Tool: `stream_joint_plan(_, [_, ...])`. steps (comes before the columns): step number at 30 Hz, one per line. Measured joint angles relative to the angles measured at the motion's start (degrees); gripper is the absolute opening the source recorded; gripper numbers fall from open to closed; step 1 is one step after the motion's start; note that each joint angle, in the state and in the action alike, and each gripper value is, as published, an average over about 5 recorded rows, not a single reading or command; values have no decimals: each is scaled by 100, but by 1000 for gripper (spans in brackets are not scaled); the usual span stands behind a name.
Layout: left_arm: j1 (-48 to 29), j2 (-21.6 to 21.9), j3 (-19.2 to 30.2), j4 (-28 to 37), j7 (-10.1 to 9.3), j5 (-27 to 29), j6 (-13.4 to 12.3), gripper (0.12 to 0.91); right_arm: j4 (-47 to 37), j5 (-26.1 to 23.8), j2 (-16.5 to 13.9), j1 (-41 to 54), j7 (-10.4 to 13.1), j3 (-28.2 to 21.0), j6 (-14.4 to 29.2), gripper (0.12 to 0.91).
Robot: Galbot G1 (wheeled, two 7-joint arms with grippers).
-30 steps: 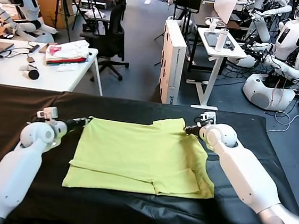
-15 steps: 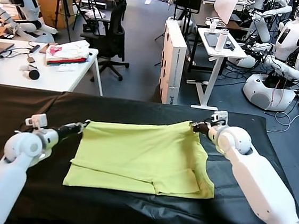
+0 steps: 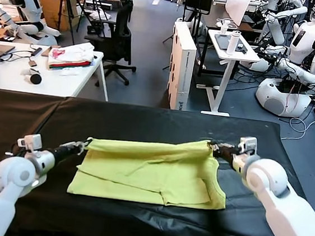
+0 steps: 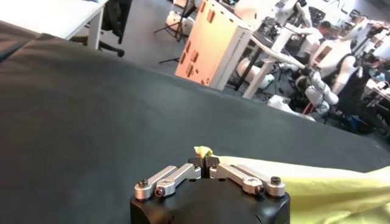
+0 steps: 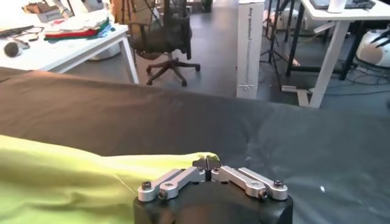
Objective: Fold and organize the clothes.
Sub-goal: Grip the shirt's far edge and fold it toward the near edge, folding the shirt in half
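Even, bright indoor light fills the room from overhead — no hard shadows anywhere. The black worktop cloth (image 3: 146, 119) soaks it up and looks matte, with only faint grey sheen toward its far edge. The lime T-shirt (image 3: 152, 171) casts a thin soft shadow along its near edge. Both wrist views are sharp up close — their backgrounds soften slightly and lean with wide-angle distortion at the edges.
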Motion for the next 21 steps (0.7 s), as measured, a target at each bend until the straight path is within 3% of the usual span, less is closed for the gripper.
stream_joint_plan(21, [1665,-301,-960,-1012,-118,-19,-95,189,389,-242,-152,-1012,-35,151,0,140])
